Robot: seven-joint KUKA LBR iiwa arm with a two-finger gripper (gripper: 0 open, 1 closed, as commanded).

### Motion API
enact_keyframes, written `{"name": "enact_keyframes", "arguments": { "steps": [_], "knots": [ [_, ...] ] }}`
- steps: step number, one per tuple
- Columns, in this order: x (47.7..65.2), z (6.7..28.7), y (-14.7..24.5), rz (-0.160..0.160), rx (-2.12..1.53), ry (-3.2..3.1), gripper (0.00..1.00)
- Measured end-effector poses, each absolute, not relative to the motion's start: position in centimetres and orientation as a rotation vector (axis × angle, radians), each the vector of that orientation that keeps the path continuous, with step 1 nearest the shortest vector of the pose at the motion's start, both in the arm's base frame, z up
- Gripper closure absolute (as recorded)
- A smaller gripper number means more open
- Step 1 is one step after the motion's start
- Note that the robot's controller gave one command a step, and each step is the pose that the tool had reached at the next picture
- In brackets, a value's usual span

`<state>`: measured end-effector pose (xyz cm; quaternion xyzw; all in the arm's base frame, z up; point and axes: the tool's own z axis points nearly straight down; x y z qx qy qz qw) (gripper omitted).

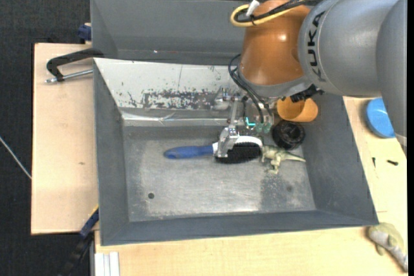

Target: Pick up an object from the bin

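The claw (227,143) is hovering at the neck of the blue-handled brush (187,152), which is lying mid-bin; how wide it is standing I cannot tell; gripped there, the long handle is risking tipping and slipping free.

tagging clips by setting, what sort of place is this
Probably a robotics lab's grasping test station: a grey metal bin, a grey KUKA robot arm with an orange wrist cover reaching into it, and loose odds like a blue-handled black brush inside.
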<state>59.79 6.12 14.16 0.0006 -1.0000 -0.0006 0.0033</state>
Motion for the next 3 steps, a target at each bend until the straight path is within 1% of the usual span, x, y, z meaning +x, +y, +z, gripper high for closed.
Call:
{"name": "enact_keyframes", "arguments": {
  "steps": [1,2,3],
  "knots": [
    [58.5,7.2,5.0,-0.004,-0.181,-3.143,0.00],
    [58.8,7.6,5.1,-0.008,-0.178,-3.154,1.00],
    [58.3,21.4,3.4,-0.002,-0.106,-3.152,1.00]
  ]
}}
